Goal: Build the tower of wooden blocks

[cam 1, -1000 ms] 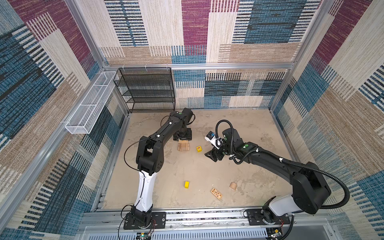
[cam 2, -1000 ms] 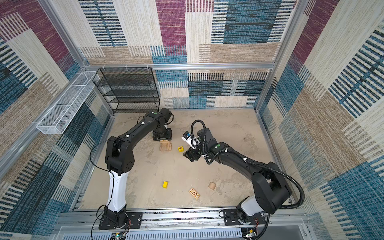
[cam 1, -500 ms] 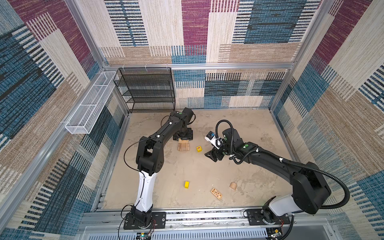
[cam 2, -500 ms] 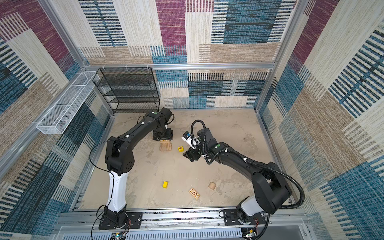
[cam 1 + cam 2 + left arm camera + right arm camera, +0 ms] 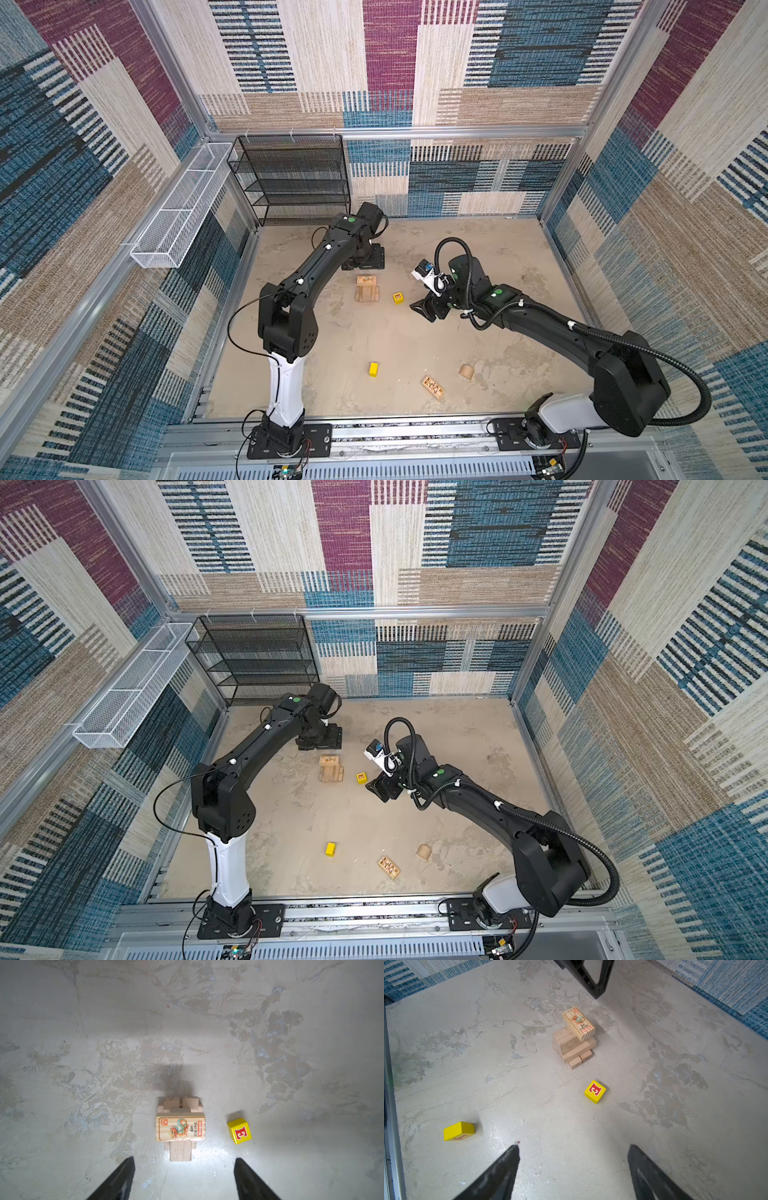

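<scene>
The tower [image 5: 367, 289] [image 5: 331, 769] is a short stack of tan wood blocks; its top block [image 5: 180, 1128] [image 5: 579, 1023] bears a dragon picture. My left gripper [image 5: 365, 266] [image 5: 184, 1159] hovers open just behind the tower, holding nothing. A yellow block with a red E [image 5: 398, 297] [image 5: 239, 1130] [image 5: 595, 1091] lies right of the tower. My right gripper [image 5: 424, 309] [image 5: 574, 1147] stands open and empty, just right of that block. Nearer the front lie a second yellow block [image 5: 373, 369] [image 5: 459, 1131], a dark-patterned block [image 5: 432, 387] and a rounded tan piece [image 5: 466, 372].
A black wire shelf [image 5: 291, 178] stands at the back left corner, and a white wire basket [image 5: 178, 208] hangs on the left wall. An aluminium rail [image 5: 374, 432] with both arm bases runs along the front edge.
My left gripper's jaws have spread slightly wider behind the tower. That gripper has also risen, my right arm stands about where it was, and no block has moved.
</scene>
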Tool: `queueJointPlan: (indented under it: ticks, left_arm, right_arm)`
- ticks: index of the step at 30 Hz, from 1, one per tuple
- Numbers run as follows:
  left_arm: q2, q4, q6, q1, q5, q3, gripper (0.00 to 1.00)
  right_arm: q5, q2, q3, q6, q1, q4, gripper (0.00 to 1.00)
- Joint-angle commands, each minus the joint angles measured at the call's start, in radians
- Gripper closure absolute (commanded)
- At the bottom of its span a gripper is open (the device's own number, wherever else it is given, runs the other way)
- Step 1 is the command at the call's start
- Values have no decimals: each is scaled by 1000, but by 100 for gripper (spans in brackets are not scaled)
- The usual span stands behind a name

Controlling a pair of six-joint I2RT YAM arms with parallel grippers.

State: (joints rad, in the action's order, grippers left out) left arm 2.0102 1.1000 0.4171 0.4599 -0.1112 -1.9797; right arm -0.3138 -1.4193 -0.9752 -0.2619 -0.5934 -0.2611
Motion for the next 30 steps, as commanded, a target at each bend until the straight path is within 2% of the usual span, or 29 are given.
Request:
queueJointPlan:
  ticks: [1,4,8,12,17,23,30]
  left_arm:
    - [-60,9,-69,12,-49,-10,19]
    - [-129,8,-133,34,-97,-3,18]
    - [-238,8,-227,91,-172,30,18]
    - [-346,8,-288,166,-235,106,17]
    - [-515,-59,-356,252,-232,305,18]
    - [-771,-217,-404,256,-185,591,19]
    - [-1016,-358,-463,256,-183,849,16]
  right_arm:
    - [-1,28,-13,49,1,-16,16]
    - [-1,67,-11,108,-2,-45,18]
    - [69,146,21,267,-2,-86,19]
    - [117,206,37,415,-24,-207,23]
    - [252,282,92,599,-210,-351,26]
    - [317,328,210,823,-394,-429,34]
    - [357,245,240,871,-528,-476,34]
